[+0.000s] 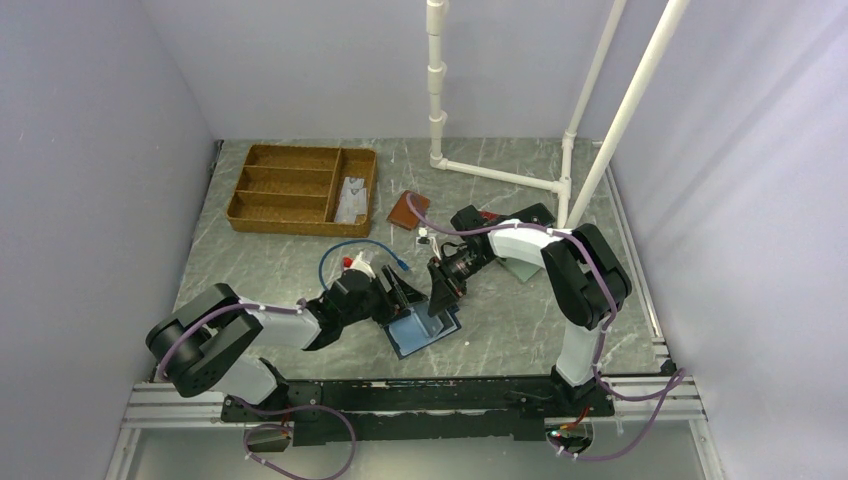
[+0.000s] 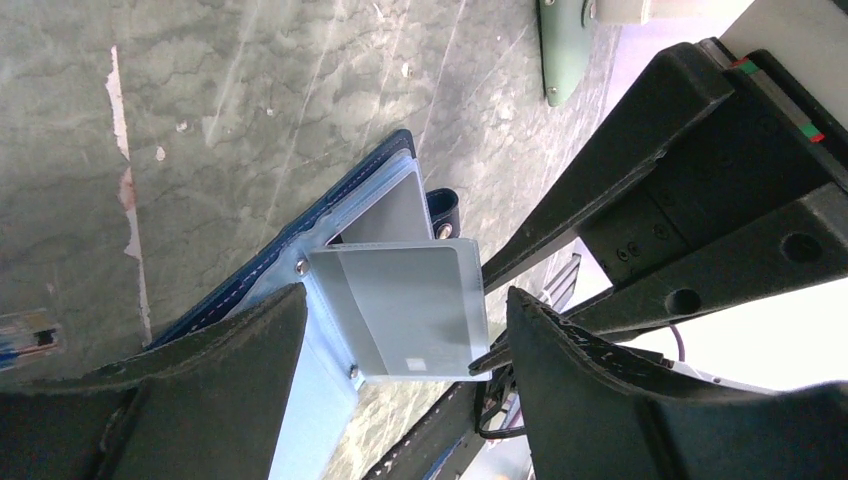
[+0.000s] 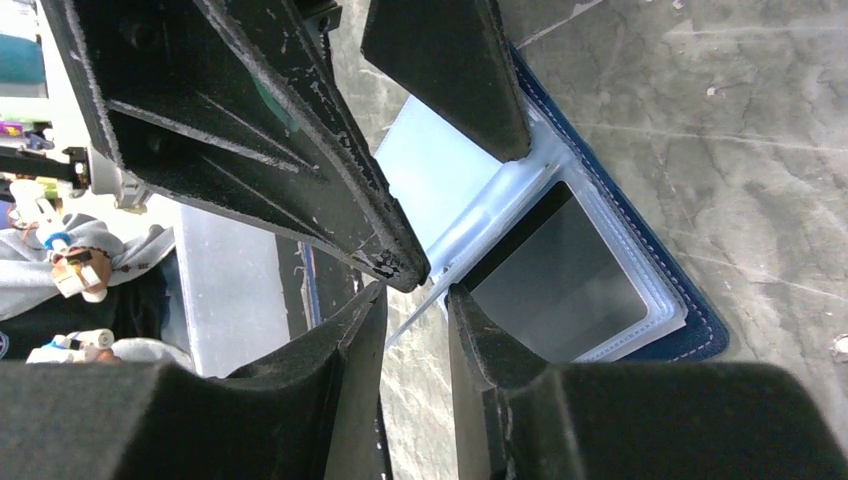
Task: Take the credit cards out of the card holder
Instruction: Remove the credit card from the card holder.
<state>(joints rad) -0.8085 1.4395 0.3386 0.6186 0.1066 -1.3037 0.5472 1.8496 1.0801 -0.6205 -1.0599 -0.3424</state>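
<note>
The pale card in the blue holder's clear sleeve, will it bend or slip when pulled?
The pale card looks flat and straight-edged, so probably stiff with slight flex. Its glossy face suggests it may slip between the right end effector's pads. The sleeve wraps it closely, so the card holder might drag along.

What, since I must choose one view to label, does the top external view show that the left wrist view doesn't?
Only top external: the brown divided tray, the brown wallet and the white pipe frame. Only left wrist: the clear sleeve with a pale card inside, raised off the card holder. Both: the open navy card holder and the right hand at the sleeve's edge.
</note>
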